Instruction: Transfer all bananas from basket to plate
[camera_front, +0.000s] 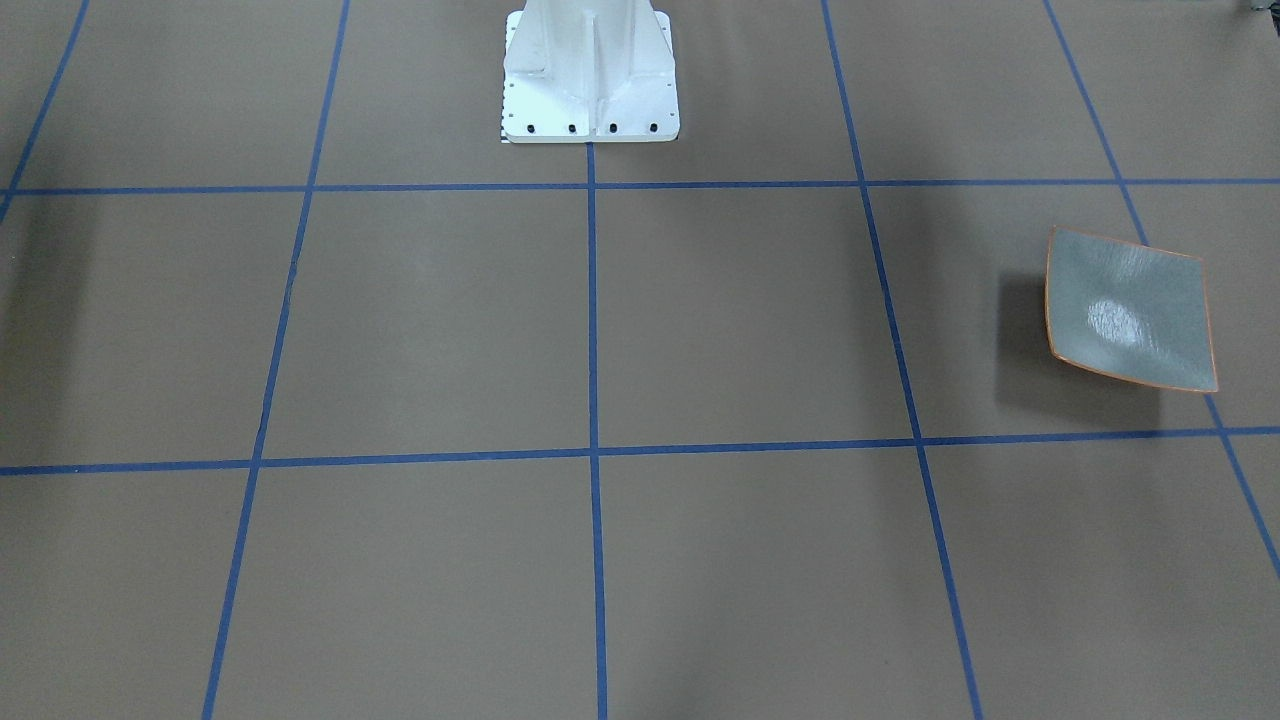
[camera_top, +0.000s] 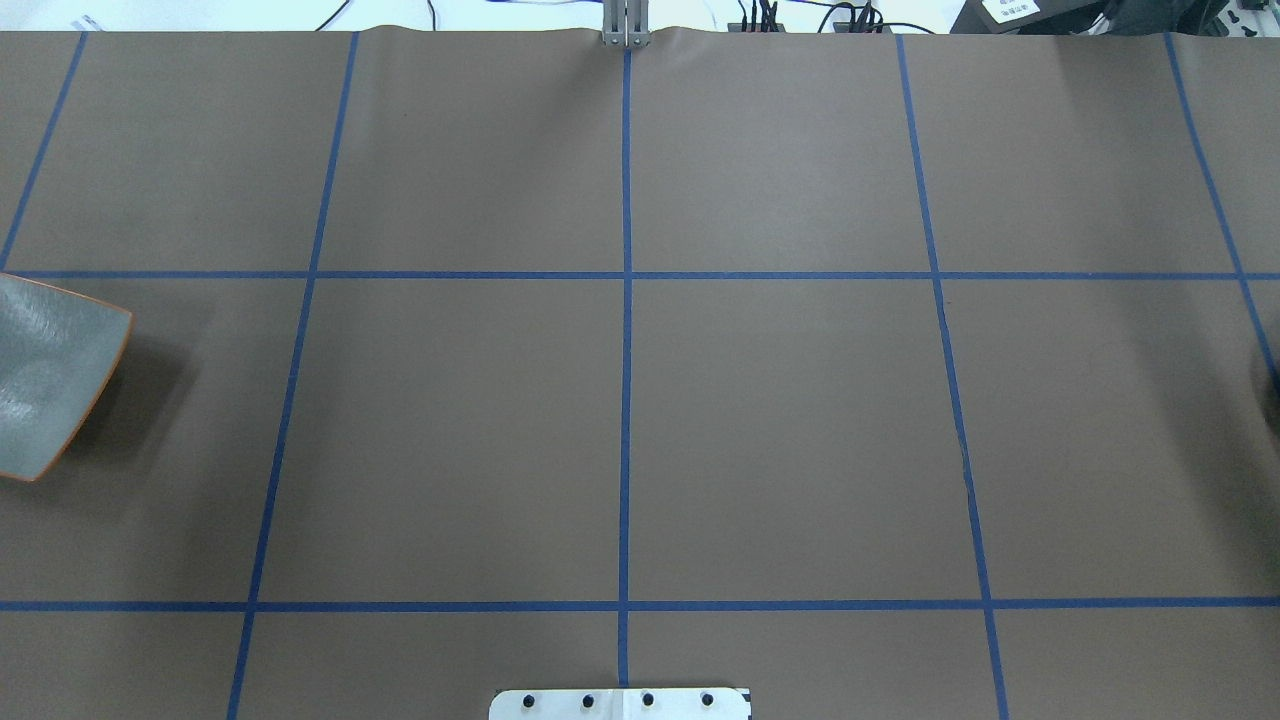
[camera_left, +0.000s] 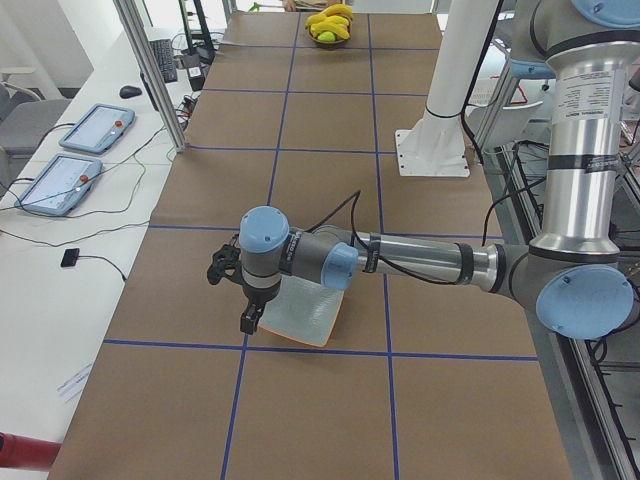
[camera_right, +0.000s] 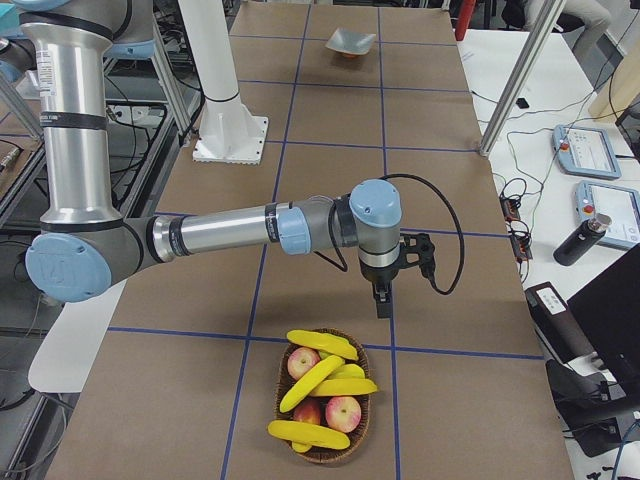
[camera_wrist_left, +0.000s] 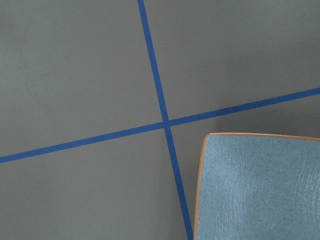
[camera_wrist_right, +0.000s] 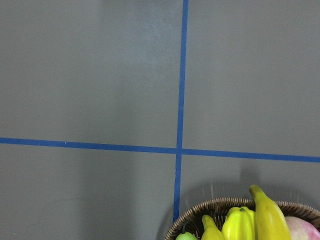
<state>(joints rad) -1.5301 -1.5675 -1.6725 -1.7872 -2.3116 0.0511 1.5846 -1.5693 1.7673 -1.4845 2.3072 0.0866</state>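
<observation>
Right gripper (camera_right: 383, 300) near basket (camera_right: 350, 436) | apples (camera_right: 345, 412) among bananas (camera_right: 318, 380) | plate (camera_right: 350, 41) well apart

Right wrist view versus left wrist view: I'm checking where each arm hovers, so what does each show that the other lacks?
Only the right wrist view shows the basket rim, bananas and a pinkish fruit. Only the left wrist view shows a corner of the plate, bare. Both share the brown table crossed by blue tape.

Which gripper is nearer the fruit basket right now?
Right. The right gripper hangs just short of the basket; the left gripper is far off, by the plate.
</observation>
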